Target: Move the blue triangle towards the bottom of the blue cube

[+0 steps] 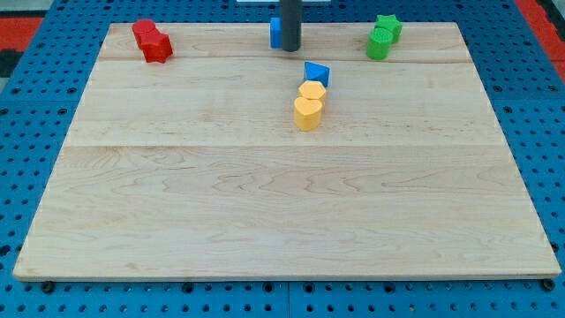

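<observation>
The blue triangle [316, 73] lies on the wooden board, right of centre near the view's top. The blue cube [276, 32] stands at the board's top edge, partly hidden behind my rod. My tip [290, 48] rests on the board just right of and touching or nearly touching the cube. The tip is up and to the left of the blue triangle, a short gap away.
Two yellow blocks, a hexagon-like one [312, 92] and a heart-like one [307, 113], sit directly below the blue triangle. Two red blocks [153, 41] are at the top left. Two green blocks [383, 36] are at the top right. The board [177, 194] lies on blue pegboard.
</observation>
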You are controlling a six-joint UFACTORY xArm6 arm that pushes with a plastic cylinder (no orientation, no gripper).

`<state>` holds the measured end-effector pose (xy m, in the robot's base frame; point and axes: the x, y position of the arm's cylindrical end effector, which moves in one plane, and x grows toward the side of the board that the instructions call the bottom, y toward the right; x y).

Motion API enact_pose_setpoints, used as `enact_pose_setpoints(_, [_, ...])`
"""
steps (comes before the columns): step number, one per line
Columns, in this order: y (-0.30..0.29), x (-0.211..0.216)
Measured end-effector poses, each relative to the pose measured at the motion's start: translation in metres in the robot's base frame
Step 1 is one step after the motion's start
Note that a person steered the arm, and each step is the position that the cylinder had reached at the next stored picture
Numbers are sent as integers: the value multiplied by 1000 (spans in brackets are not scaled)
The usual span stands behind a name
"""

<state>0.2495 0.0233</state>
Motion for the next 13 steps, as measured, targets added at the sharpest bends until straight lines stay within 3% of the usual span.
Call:
enact_pose_setpoints(2, [56,13])
enact_pose_setpoints(4, [57,75])
enact_pose_setpoints(5, [52,83])
enact_pose_setpoints(6, [-16,105])
enact_pose_setpoints(7, [-50,80])
enact_pose_setpoints(8, [-13,97])
enact_pose_setpoints(9, [-34,132])
enact_pose_setpoints(13, [17,83])
